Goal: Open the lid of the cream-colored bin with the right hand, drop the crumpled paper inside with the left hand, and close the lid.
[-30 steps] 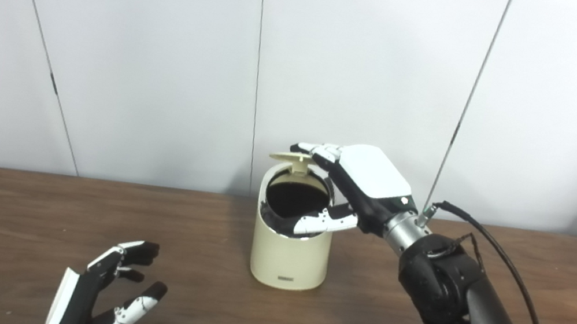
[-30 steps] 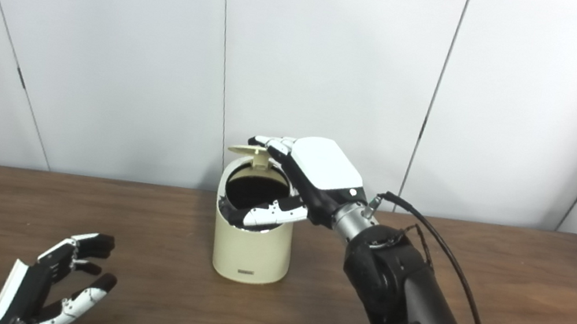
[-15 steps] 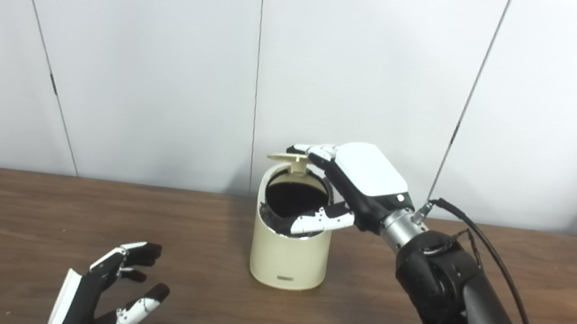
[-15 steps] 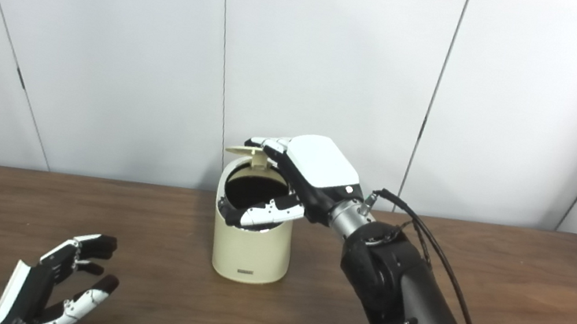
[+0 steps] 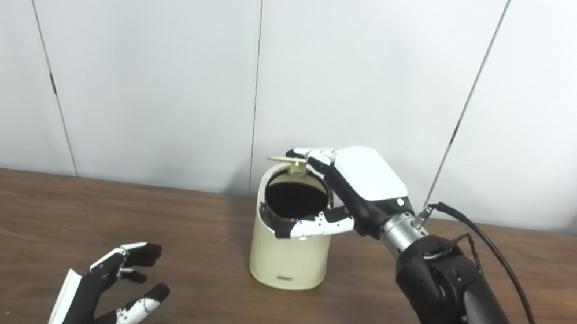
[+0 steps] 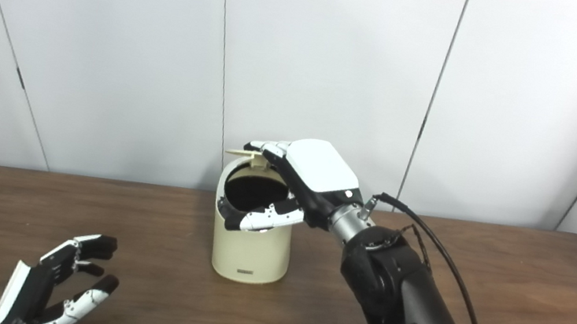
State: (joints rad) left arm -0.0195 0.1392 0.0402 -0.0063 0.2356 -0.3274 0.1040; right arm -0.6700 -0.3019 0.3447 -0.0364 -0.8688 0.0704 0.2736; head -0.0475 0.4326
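The cream-colored bin (image 5: 287, 256) stands upright at the middle of the brown table (image 5: 11, 209). Its lid (image 5: 282, 158) is raised at the back and lies nearly flat above the dark opening. My right hand (image 5: 365, 178) is over the bin's right side. Its fingers (image 5: 308, 155) lie stretched on top of the lid, and its thumb (image 5: 307, 227) reaches across the front rim. It grips nothing. My left hand (image 5: 105, 295) rests open and empty, palm facing right, low at the front left, well away from the bin. No crumpled paper is in view.
White wall panels (image 5: 167, 48) stand right behind the table's far edge. A black cable (image 5: 505, 269) loops off my right forearm. Bare tabletop lies on both sides of the bin.
The lid has tipped down a little and looks flatter. My right hand has dropped slightly, and its thumb has slid left along the front rim. My left hand has barely moved.
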